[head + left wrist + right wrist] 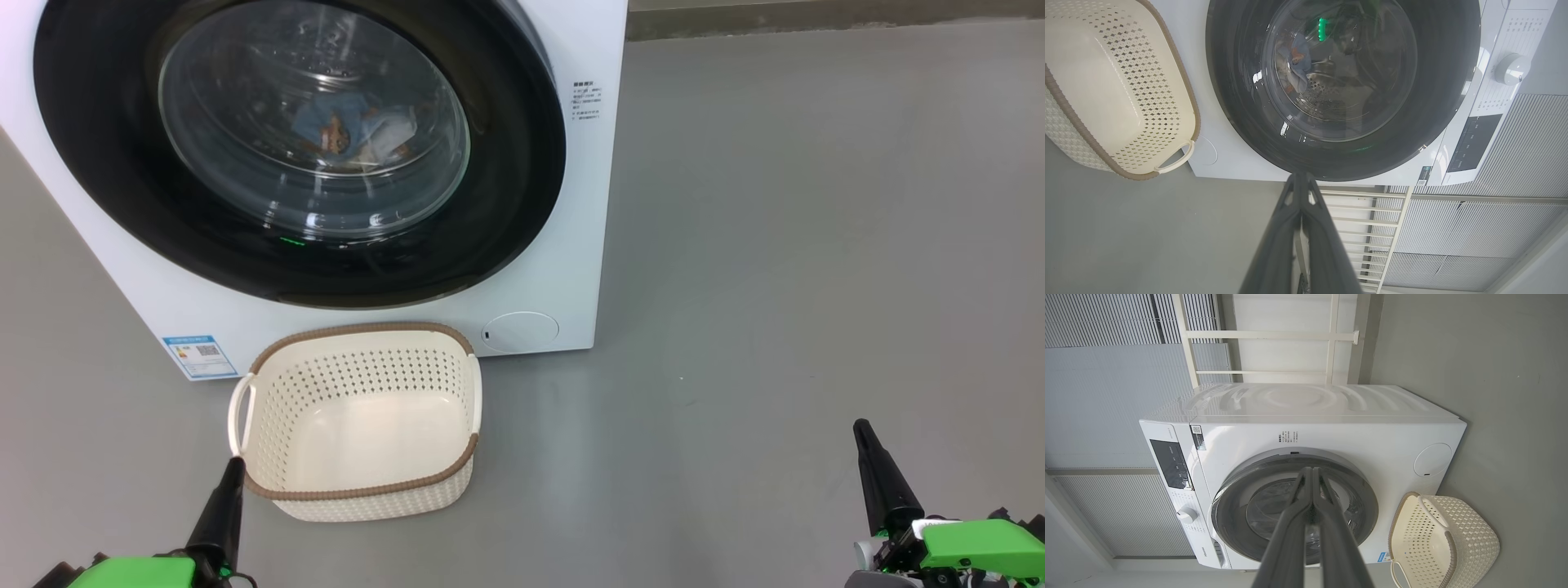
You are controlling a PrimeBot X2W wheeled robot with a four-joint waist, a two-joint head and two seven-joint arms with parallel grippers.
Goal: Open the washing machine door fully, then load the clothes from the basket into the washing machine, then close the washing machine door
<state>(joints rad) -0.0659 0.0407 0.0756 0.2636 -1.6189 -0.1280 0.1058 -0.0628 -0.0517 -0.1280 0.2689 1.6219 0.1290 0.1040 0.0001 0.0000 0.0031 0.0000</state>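
Evidently the closing step looks finished. The washing machine (571, 269) has the washing machine door (506, 188) seemingly flush shut, with the basket (375, 502) empty just before it and the clothes (347, 126) inside behind the glass. The left gripper (235, 467) and the right gripper (862, 429) are both pinched closed, holding nothing. The next move is probably just to check the latch.

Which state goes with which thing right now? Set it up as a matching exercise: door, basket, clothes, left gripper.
Things:
1. washing machine door
2. basket
3. clothes
4. left gripper

States:
A. empty
B. shut, holding nothing
C. closed
D. inside the washing machine

Pairs: 1-C, 2-A, 3-D, 4-B
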